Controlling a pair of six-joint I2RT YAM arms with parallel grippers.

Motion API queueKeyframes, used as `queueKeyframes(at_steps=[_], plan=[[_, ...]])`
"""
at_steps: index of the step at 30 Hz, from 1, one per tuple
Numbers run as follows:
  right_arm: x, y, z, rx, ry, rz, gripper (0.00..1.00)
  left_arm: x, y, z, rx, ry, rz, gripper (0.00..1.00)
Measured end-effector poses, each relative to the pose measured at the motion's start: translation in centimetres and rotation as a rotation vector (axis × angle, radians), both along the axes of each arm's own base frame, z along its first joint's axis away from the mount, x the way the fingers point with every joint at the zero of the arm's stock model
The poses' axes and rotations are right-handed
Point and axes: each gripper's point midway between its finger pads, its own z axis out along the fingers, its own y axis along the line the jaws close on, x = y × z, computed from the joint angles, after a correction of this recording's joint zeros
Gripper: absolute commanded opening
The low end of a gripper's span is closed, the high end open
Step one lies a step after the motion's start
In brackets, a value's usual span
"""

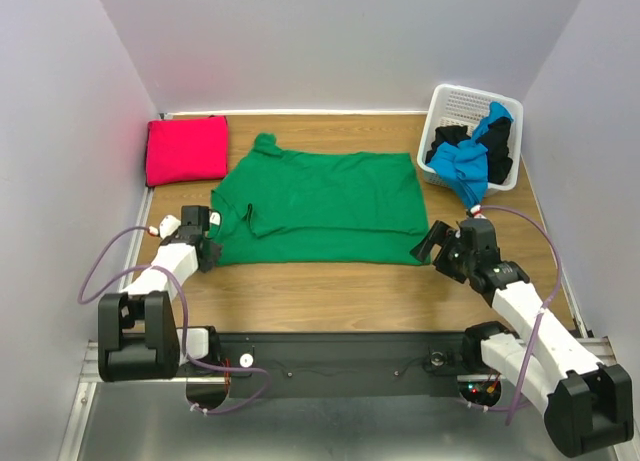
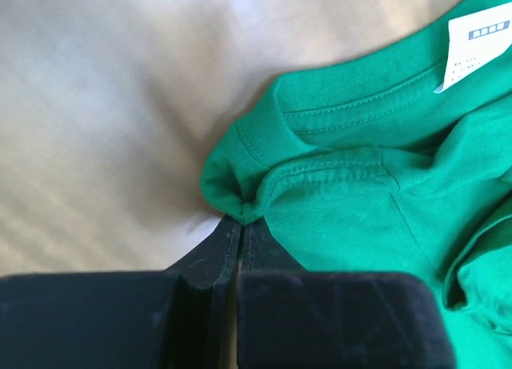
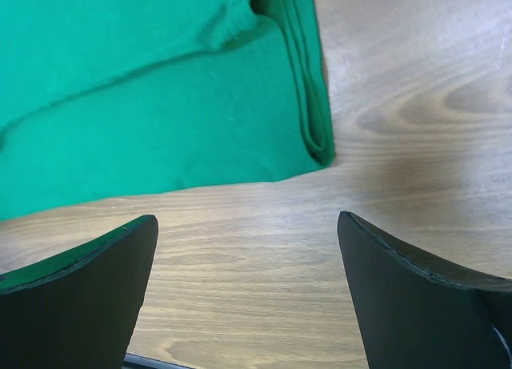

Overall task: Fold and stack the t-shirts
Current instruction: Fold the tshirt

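Observation:
A bright green t-shirt [image 1: 320, 206] lies partly folded across the middle of the table. My left gripper [image 1: 210, 243] sits at its near left corner, shut on a pinch of green cloth [image 2: 240, 201] beside the collar, whose white label [image 2: 476, 45] shows. My right gripper [image 1: 432, 243] stands open just off the shirt's near right corner [image 3: 316, 145], nothing between its fingers. A folded magenta-red t-shirt [image 1: 186, 149] rests at the back left. Blue [image 1: 472, 166] and black [image 1: 448, 141] t-shirts spill from the basket.
A white lattice basket [image 1: 455, 103] stands at the back right, blue cloth hanging over its front rim close to my right arm. White walls close in the table on three sides. Bare wood [image 1: 330, 291] runs between the shirt and the arm bases.

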Motion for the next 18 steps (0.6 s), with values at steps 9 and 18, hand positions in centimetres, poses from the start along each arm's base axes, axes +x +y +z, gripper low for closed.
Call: queueKeyframes(at_steps=[9,18], plan=[[0.4,0.1,1.1,0.001,-0.025,0.004,1.0,-2.4,1.0,1.8,0.012,0.035,0.099,0.9],[0.5,-0.4,0.4,-0.025,0.008,-0.014,1.0,3.2,-5.3,8.3,-0.107,-0.22,-0.134,0.99]])
